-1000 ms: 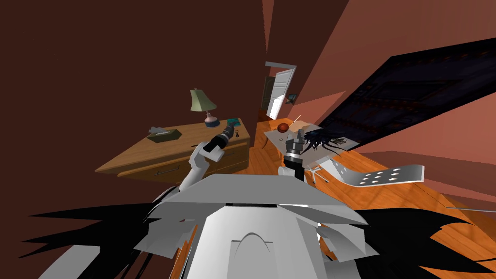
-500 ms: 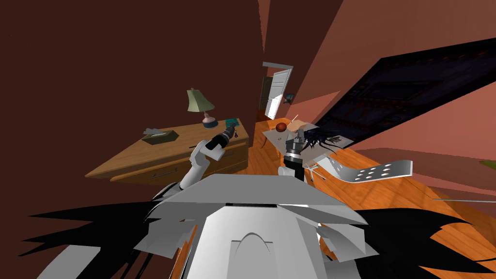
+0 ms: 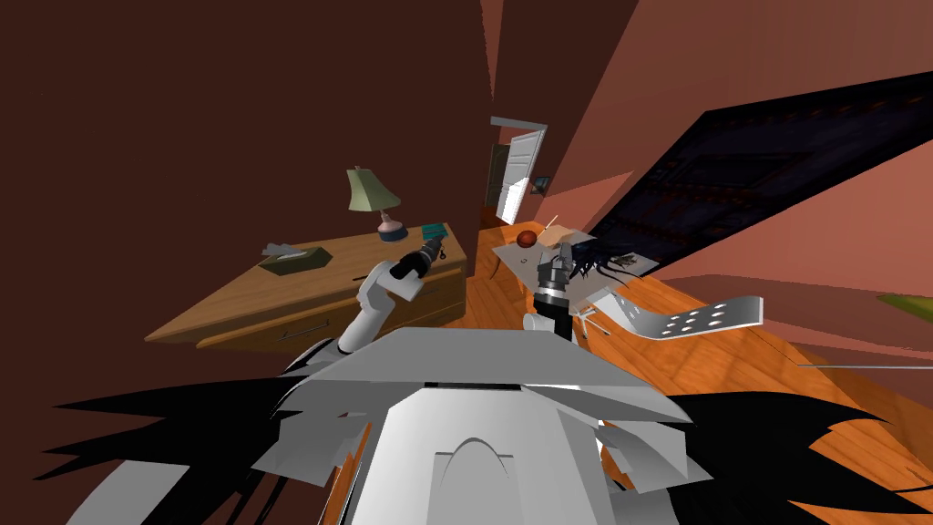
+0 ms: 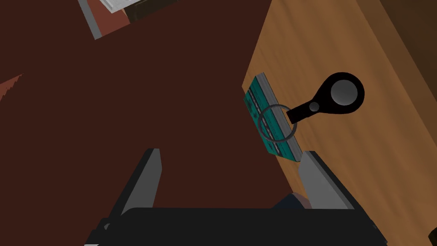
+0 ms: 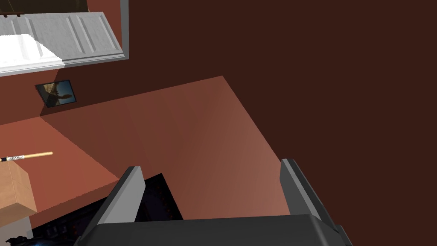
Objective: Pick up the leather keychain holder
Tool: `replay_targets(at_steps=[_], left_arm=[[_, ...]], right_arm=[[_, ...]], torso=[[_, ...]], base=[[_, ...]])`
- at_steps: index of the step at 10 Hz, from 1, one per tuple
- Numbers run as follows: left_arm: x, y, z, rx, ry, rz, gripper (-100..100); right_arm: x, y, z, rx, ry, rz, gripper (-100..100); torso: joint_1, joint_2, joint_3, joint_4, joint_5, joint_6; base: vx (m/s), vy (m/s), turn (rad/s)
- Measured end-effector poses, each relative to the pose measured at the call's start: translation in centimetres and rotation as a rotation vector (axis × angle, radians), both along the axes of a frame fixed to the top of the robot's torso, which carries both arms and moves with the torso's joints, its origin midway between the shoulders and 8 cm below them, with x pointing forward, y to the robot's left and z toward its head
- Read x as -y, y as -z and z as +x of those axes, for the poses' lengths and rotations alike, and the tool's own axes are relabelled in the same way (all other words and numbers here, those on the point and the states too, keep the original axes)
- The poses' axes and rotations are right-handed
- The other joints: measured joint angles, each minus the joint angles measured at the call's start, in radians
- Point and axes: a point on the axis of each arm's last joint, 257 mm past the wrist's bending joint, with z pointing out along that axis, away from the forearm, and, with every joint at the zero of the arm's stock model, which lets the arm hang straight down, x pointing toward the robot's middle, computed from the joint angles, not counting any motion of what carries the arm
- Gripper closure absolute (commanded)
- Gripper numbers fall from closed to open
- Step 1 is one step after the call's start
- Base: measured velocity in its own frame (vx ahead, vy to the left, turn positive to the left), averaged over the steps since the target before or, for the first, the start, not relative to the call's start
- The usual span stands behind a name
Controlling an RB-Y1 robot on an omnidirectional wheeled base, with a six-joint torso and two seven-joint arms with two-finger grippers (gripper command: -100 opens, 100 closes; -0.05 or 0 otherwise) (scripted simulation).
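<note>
Left gripper [image 4: 232,181]: released, blade fingers wide apart, nothing between them, poised at the edge of the brown wooden dresser [image 4: 367,171]. The black teardrop-shaped keychain holder with a grey round stud [image 4: 330,99] lies flat on the dresser top, beyond the fingertips. Its thin metal ring [image 4: 276,123] overlaps a flat teal book [image 4: 254,99]. In the head view the green-shaded table lamp [image 3: 369,191] stands at 10 o'clock of the book. Right gripper [image 5: 211,188]: released, at 3 o'clock of the left.
</note>
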Motion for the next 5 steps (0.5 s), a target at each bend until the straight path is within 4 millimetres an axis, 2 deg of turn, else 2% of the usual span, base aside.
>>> replay_targets(at_steps=[5], left_arm=[[-1.0, 1.4, -0.1, -0.070, -0.048, 0.046, -100]], right_arm=[[0.0, 0.0, 0.0, 0.000, 0.000, 0.000, 0]], torso=[[0.000, 0.000, 0.000, 0.000, 0.000, 0.000]], base=[[0.005, -0.002, -0.038]])
